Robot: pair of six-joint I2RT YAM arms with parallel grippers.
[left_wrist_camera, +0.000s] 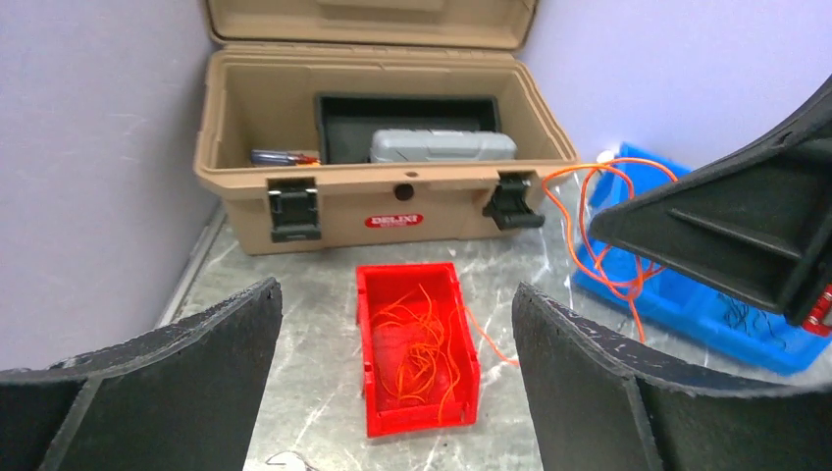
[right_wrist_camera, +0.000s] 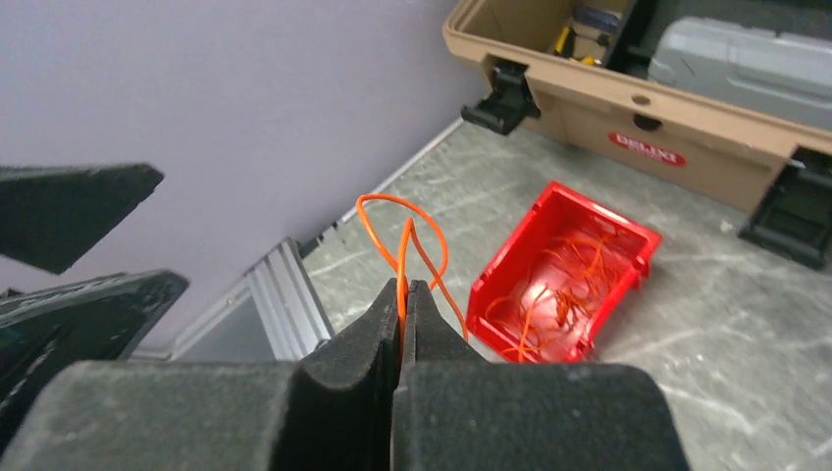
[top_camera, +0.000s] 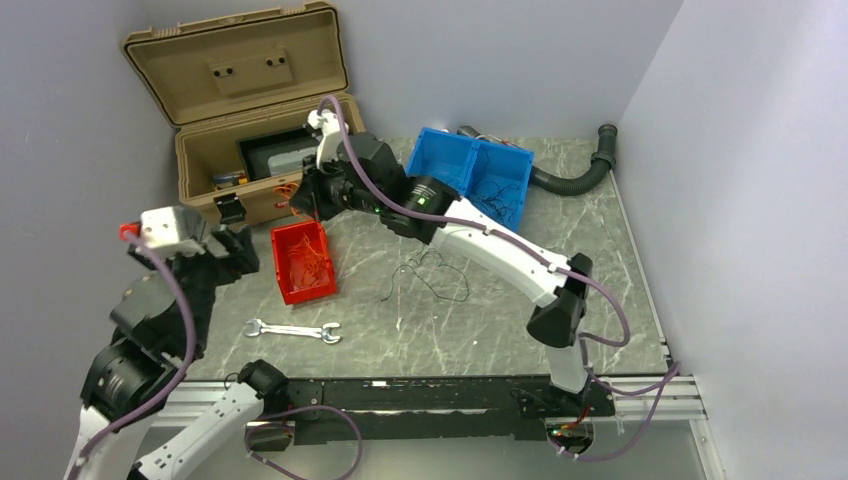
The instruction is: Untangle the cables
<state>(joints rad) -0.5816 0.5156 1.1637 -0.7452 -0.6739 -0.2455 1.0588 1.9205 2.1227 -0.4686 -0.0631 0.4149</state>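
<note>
A red label (left_wrist_camera: 394,220) reading "DELIXI" is showing on the front wall of the open tan toolbox (left_wrist_camera: 442,201) sitting at the tabletop's (left_wrist_camera: 319,324) far left corner.

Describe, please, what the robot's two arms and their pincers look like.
The left arm and right arm have white links and black joints, with purple cable looped along each. A green light glows on the right arm's wrist. The left pincer and right pincer have broad, matte black, wedge-shaped fingers.

I see tan toolbox (top_camera: 262,195) open at back, red bin (top_camera: 281,266) before it, blue bins (top_camera: 447,157) right, wrench (top_camera: 292,330) nearest.
</note>
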